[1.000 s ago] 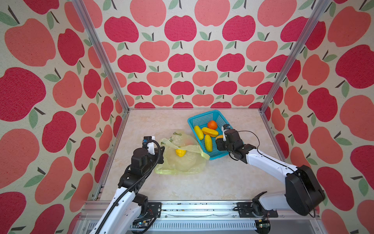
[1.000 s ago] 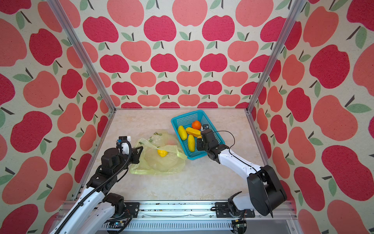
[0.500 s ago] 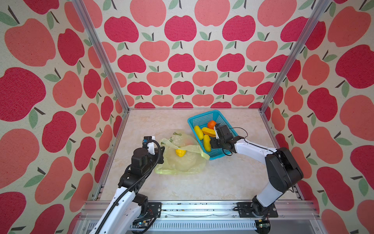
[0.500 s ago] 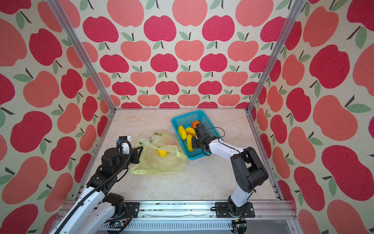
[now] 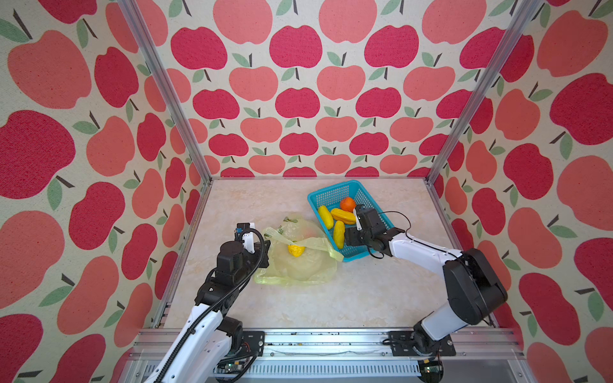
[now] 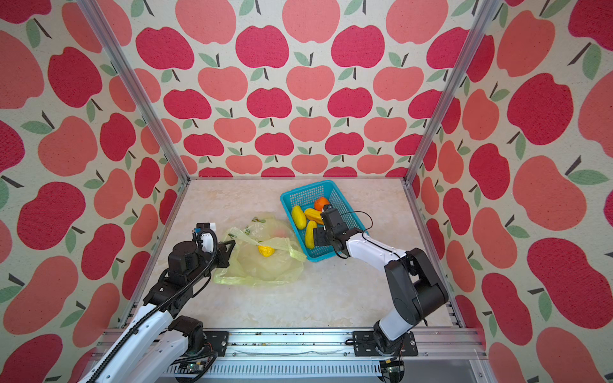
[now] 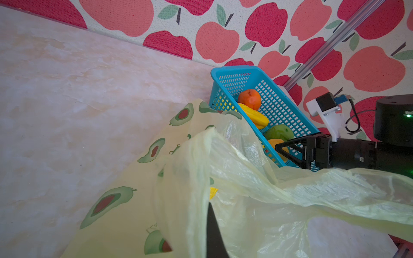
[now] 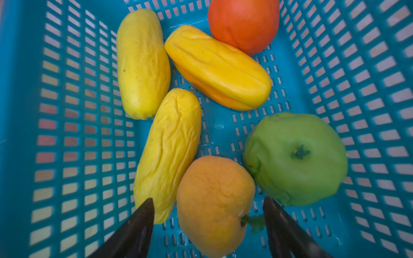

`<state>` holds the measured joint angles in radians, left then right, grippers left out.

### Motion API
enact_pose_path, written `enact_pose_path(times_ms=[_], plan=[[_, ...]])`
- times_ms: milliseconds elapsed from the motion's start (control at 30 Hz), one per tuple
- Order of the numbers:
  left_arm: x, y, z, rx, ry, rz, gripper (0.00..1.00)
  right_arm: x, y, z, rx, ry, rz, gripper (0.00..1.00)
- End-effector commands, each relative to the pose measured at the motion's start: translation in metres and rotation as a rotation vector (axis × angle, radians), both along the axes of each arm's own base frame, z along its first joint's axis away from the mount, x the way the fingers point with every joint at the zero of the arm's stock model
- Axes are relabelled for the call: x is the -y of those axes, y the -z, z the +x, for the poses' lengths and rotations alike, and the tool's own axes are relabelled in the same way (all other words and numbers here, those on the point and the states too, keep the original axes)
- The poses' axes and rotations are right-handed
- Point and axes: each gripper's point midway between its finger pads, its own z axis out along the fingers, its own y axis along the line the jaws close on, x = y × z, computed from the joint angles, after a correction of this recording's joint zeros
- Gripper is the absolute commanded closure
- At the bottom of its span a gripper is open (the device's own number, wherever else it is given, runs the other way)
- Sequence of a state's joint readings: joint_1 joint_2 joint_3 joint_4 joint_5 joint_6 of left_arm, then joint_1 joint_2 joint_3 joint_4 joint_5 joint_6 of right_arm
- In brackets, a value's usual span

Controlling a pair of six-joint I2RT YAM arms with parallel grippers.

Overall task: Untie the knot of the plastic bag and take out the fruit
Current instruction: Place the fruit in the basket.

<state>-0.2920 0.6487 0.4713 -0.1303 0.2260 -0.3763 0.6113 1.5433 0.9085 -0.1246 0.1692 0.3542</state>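
Observation:
The pale-yellow plastic bag (image 5: pixel 300 268) (image 6: pixel 262 268) printed with avocados lies slack on the table, its mouth open, and no knot shows. My left gripper (image 5: pixel 264 254) (image 6: pixel 229 248) (image 7: pixel 210 206) is shut on the bag's edge. One yellow fruit (image 5: pixel 295 250) (image 6: pixel 266 250) lies inside under a loose handle strap. My right gripper (image 8: pixel 209 200) (image 5: pixel 349 238) hangs open inside the turquoise basket (image 5: pixel 331 190) (image 8: pixel 368 93). A peach-orange fruit (image 8: pixel 214 201) lies between its fingers, touching neither. Beside it lie a green fruit (image 8: pixel 295 156), yellow oblong ones (image 8: pixel 143 64) and an orange-red one (image 8: pixel 243 22).
Apple-papered walls and aluminium posts (image 5: pixel 166 89) close in the table on three sides. The basket stands at the back right, its near corner touching the bag. Bare marble tabletop (image 5: pixel 348 298) stretches between the bag and the front rail.
My right gripper has moved left over the basket and opened, and the peach-orange fruit now lies loose between its fingers. The left arm and the bag have not moved.

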Motion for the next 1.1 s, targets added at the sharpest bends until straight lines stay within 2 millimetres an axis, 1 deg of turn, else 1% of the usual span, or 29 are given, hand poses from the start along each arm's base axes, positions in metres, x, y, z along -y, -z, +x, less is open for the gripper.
enact_pose_path(times_ms=[0, 33, 100, 167, 267, 467, 567, 667, 733, 833, 933, 1000, 1033, 1067], plan=[[0.001, -0.014, 0.001, 0.037, 0.006, -0.014, 1.00, -0.001, -0.028, -0.003, 0.113, -0.014, 0.011, 0.17], [0.000, -0.014, 0.001, 0.037, 0.004, -0.013, 1.00, 0.002, -0.035, -0.005, 0.139, -0.009, 0.003, 0.15], [0.000, -0.013, 0.001, 0.034, 0.002, -0.010, 1.00, 0.007, -0.048, -0.009, 0.183, -0.003, 0.001, 0.14], [0.001, -0.013, 0.001, 0.030, 0.009, -0.013, 1.00, 0.010, -0.061, -0.015, 0.239, -0.005, 0.021, 0.16], [0.001, -0.014, 0.000, 0.032, 0.011, -0.015, 1.00, 0.007, -0.084, -0.031, 0.355, -0.049, 0.091, 0.24], [-0.001, -0.014, 0.001, 0.039, 0.000, -0.012, 1.00, 0.001, -0.137, -0.068, 0.552, -0.154, 0.182, 0.44], [0.002, -0.012, 0.002, 0.026, 0.013, -0.015, 1.00, -0.009, -0.149, -0.085, 0.625, -0.219, 0.199, 0.50], [0.002, -0.012, 0.001, 0.025, 0.014, -0.016, 1.00, -0.029, -0.159, -0.104, 0.675, -0.314, 0.191, 0.54], [0.001, -0.014, 0.001, 0.032, 0.011, -0.017, 1.00, -0.050, -0.165, -0.121, 0.708, -0.408, 0.178, 0.55], [0.000, -0.013, 0.001, 0.035, 0.003, -0.014, 1.00, -0.080, -0.169, -0.140, 0.735, -0.515, 0.150, 0.56], [0.002, -0.013, 0.001, 0.028, 0.012, -0.016, 1.00, -0.112, -0.161, -0.157, 0.702, -0.629, 0.142, 0.57], [0.002, -0.013, 0.001, 0.028, 0.016, -0.017, 1.00, -0.131, -0.152, -0.162, 0.684, -0.677, 0.120, 0.58], [0.002, -0.013, 0.000, 0.028, 0.014, -0.016, 1.00, -0.143, -0.145, -0.170, 0.668, -0.713, 0.111, 0.59], [0.002, -0.014, 0.000, 0.032, 0.013, -0.017, 1.00, -0.151, -0.139, -0.171, 0.651, -0.730, 0.099, 0.60]])
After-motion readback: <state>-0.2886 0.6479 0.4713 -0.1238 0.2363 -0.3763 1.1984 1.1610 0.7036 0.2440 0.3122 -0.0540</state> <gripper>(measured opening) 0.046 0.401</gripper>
